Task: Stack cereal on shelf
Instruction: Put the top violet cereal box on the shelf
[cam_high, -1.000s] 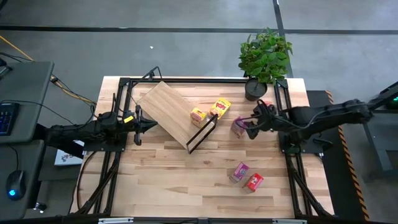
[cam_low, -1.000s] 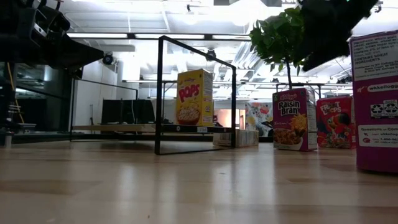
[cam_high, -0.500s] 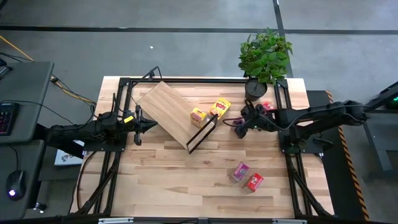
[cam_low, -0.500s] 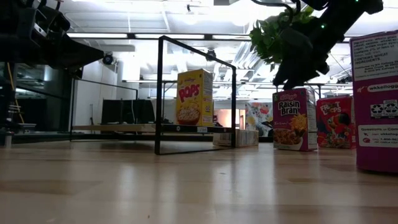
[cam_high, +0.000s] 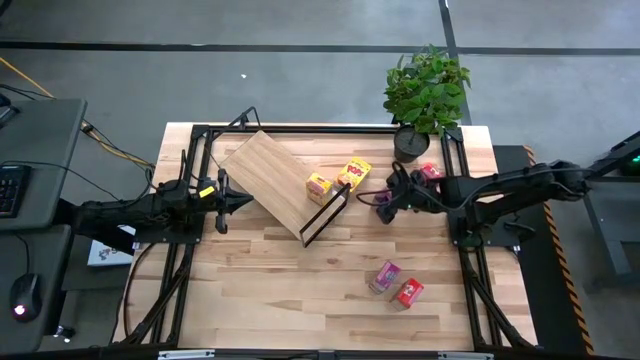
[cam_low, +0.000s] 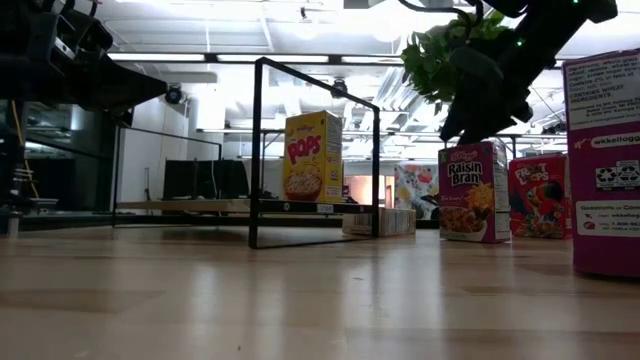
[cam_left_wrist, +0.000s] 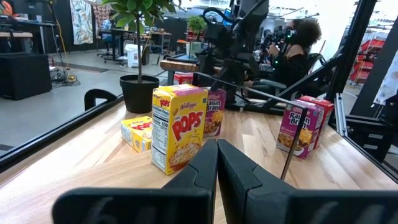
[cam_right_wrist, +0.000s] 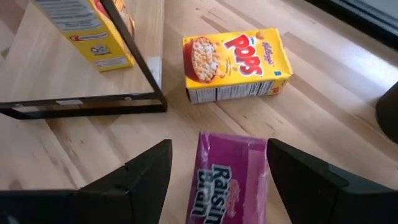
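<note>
1. High view: right end effector (cam_high: 388, 200) has slid toward the shelf (cam_high: 270, 180) from 1 s ago and now covers the purple Raisin Bran box; almost no shift in the last half second. Left end effector (cam_high: 228, 201) waits beside the shelf's bare end.
2. Low view: right end effector has dropped onto the upright Raisin Bran box (cam_low: 473, 192), which stands just off the shelf's wire-frame end.
3. Left wrist view: fingers pressed together, holding nothing.
4. Right wrist view: fingers wide, 1 either side of the box, not touching. Judgement: grasp lined up, closing comes next; 0 purple boxes shelved yet.
</note>
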